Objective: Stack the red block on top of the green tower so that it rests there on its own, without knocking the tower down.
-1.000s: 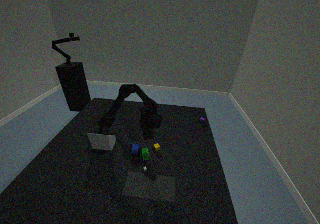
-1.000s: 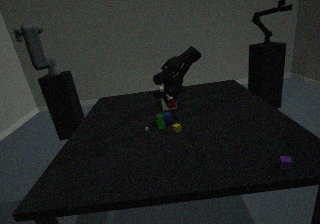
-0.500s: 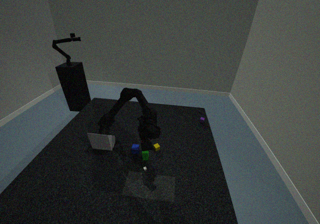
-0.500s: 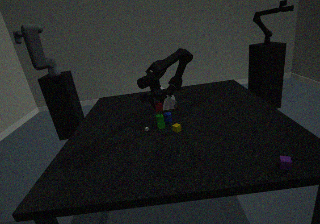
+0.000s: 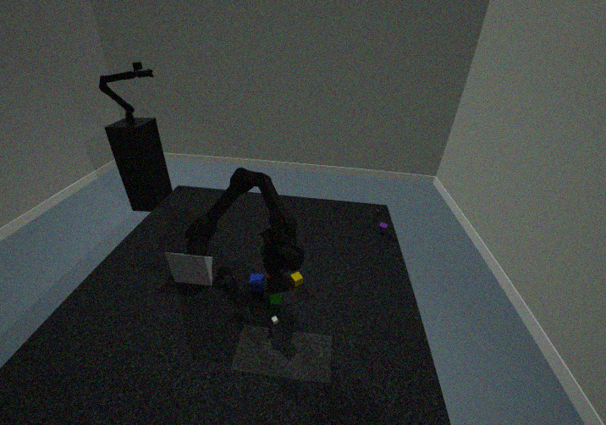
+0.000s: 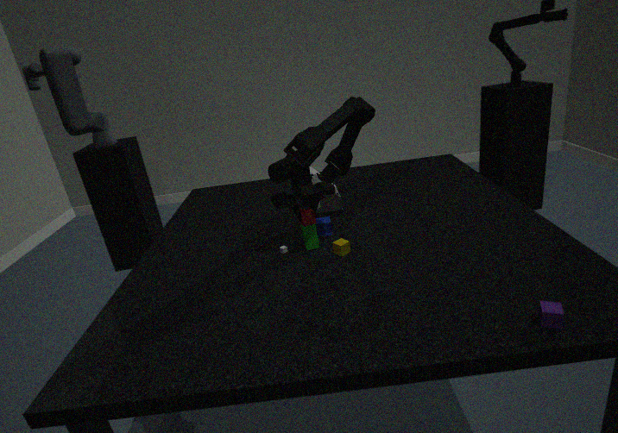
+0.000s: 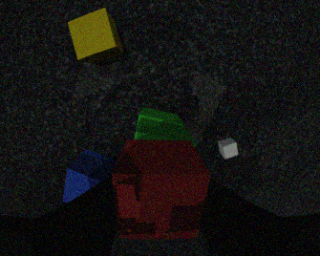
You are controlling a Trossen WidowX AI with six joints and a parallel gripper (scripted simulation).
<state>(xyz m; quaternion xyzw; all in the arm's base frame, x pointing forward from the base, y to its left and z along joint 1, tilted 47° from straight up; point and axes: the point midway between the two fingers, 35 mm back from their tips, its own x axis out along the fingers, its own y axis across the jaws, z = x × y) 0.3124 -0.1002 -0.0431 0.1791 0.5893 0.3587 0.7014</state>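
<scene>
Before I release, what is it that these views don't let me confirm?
- Contact: in the exterior view the red block sits right above the green tower, but darkness blurs the seam, so touching or hovering is unclear.
- Centring: in the wrist view the red block hides most of the tower top.
- Fingers: the gripper is shut on the red block, its pads lost in shadow.
- Top view: the arm covers the red block.
</scene>
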